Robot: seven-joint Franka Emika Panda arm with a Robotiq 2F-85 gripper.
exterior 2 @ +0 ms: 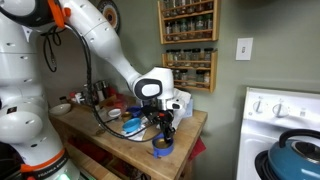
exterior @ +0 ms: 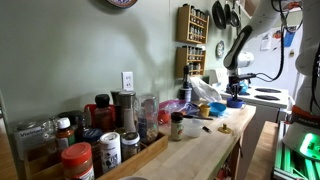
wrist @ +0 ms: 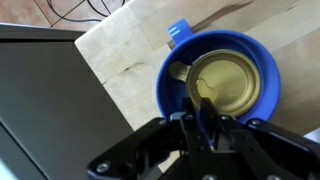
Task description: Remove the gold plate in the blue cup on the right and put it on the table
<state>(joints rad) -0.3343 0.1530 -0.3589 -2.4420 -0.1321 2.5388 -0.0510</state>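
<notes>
1. One table (exterior 2: pixel 188 128), a long butcher-block countertop, runs through both exterior views; the wrist view shows its pale corner (wrist: pixel 125 50) at 10 o'clock in the frame.
2. One white robot arm (exterior 2: pixel 100 40) with orange joint trim reaches down over the table's end.
3. One white stove (exterior 2: pixel 283 105) stands just beside that end of the table, at 3 o'clock in an exterior view.
4. Two wooden spice shelves hang on the wall, an upper (exterior 2: pixel 188 20) and a lower (exterior 2: pixel 190 68), both packed with small jars.
5. One blue kettle (exterior 2: pixel 300 155) with an arched handle sits on the stove, at 4 o'clock in the frame.
6. A crowd of spice jars (exterior: pixel 100 140) fills the near end of the table, too packed to count.
7. One gripper (wrist: pixel 200 105) points straight down over the cup and enters the wrist view from 6 o'clock. Its fingers look drawn close together and dip inside the cup at about 7 o'clock on the plate's edge. I cannot tell whether they pinch the plate.
8. One blue cup (wrist: pixel 168 88) stands upright on the table near its corner, directly under the gripper in both exterior views (exterior 2: pixel 162 150). Its single handle points to 11 o'clock.
9. One gold plate (wrist: pixel 230 80), round and shiny, lies flat in the bottom of the blue cup.
</notes>
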